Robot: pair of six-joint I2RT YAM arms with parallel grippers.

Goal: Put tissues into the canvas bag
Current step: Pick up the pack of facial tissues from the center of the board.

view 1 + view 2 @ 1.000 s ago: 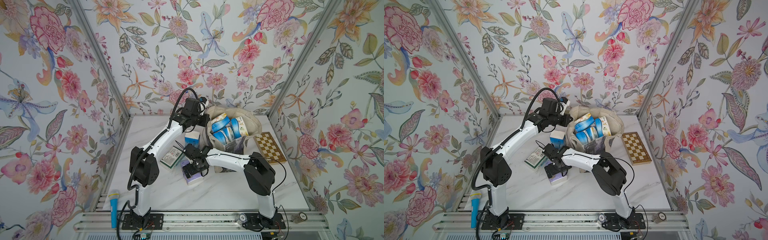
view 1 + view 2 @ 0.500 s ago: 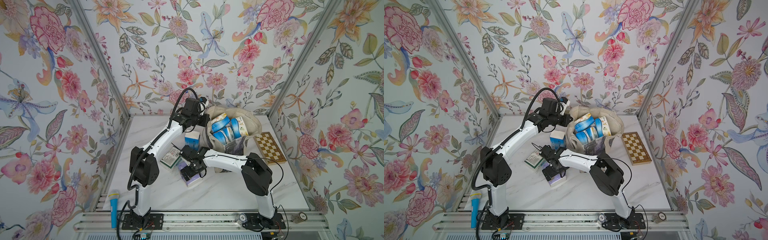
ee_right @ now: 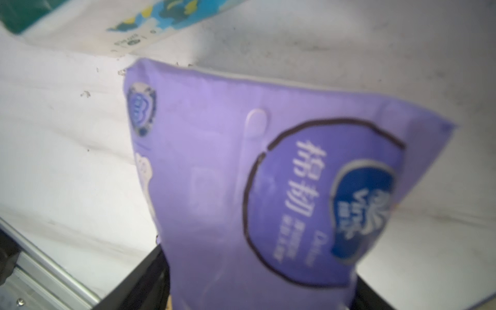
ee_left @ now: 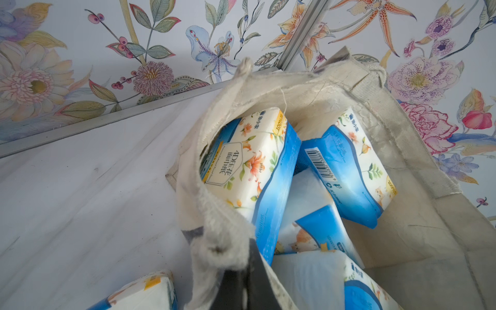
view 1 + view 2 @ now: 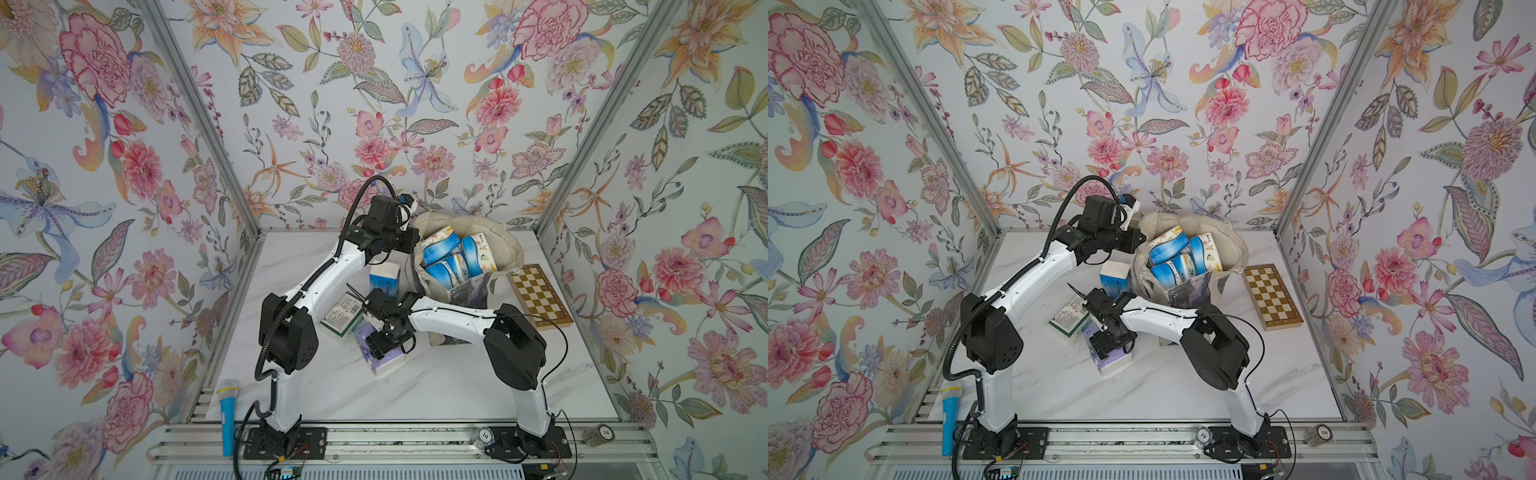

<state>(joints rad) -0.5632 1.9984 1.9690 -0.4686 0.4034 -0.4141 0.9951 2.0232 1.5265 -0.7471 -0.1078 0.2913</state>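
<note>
At the front-left edge one microphone (image 5: 227,409) is lying. Three tissue packs are sitting outside: one green-white pack (image 5: 340,318), one lilac "Vinda" pack (image 3: 228,188) that the right claw (image 5: 385,345) is clamping, and one blue pack (image 5: 384,280). The left claw (image 5: 409,245) is pinching the rim of the canvas bag (image 5: 505,249), which is holding at least four blue packs (image 5: 442,245), one marked "4D", beside one chessboard (image 5: 538,297).

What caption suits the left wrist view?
Left gripper grips the canvas bag by its rim; blue-and-white tissue packs sit inside, another pack on the table.
</note>
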